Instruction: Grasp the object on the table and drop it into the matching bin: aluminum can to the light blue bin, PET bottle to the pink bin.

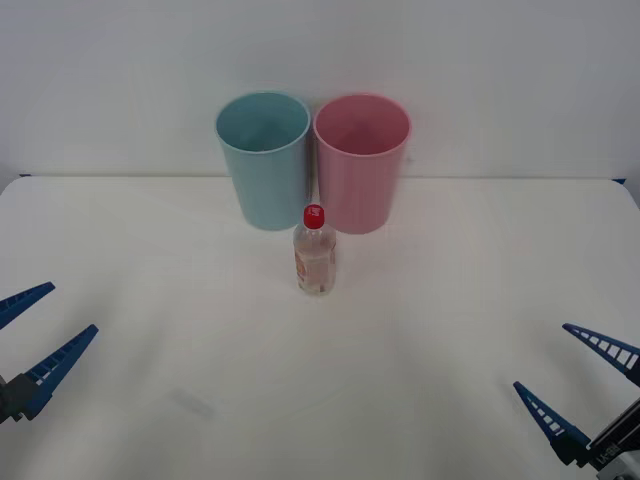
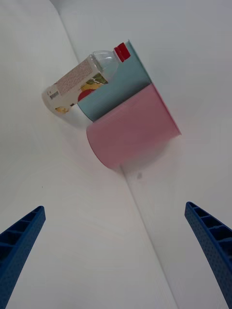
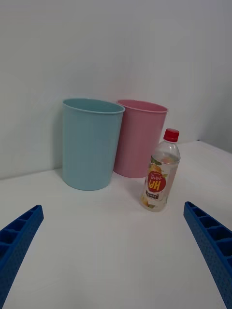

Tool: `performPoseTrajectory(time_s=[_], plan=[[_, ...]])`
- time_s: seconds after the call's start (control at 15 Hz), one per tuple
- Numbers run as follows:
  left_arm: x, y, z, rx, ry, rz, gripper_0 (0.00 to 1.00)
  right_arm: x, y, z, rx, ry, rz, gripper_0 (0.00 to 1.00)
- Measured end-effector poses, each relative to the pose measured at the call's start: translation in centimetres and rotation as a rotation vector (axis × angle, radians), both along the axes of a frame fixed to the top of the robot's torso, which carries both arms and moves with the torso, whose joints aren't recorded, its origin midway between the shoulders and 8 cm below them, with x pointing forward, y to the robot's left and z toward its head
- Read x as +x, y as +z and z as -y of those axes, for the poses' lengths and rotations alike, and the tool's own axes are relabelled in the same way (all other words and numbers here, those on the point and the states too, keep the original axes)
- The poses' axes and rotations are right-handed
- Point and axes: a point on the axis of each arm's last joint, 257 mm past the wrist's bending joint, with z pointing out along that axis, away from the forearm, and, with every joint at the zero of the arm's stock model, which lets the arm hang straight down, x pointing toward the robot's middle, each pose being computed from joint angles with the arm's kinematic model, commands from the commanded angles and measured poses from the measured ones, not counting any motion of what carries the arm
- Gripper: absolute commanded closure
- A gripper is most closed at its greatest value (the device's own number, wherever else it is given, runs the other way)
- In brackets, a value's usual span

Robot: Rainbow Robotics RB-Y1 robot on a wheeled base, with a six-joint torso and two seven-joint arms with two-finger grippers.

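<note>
- I am holding the left gripper [image 1: 30, 340] and right gripper [image 1: 585, 385] spread, both well short of the upright PET bottle [image 1: 314, 252].
- I am judging it light, slick and easily tipped; I am planning to grip the labelled midsection.

wall [image 1: 500, 60]: plain pale grey-white, upright behind the far edge of the tabletop [image 1: 150, 300], across the whole width.
wall surface: bare and even, with one small grey smudge near the pink bin.
wall foot: meets the tabletop's far edge in a straight line.
dark bit [image 1: 621, 181]: small, at the tabletop's far right corner, against the wall; too small to tell what it is.
</note>
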Motion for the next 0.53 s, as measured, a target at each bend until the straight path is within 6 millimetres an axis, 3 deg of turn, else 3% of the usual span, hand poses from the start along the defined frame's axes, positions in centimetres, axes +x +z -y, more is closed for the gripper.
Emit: performPoseTrajectory(time_s=[0.53], plan=[[0.0,0.0,0.0,0.0,0.0,0.0,0.0,0.22,0.14,-0.06,0.011,0.001,-0.003,0.0]])
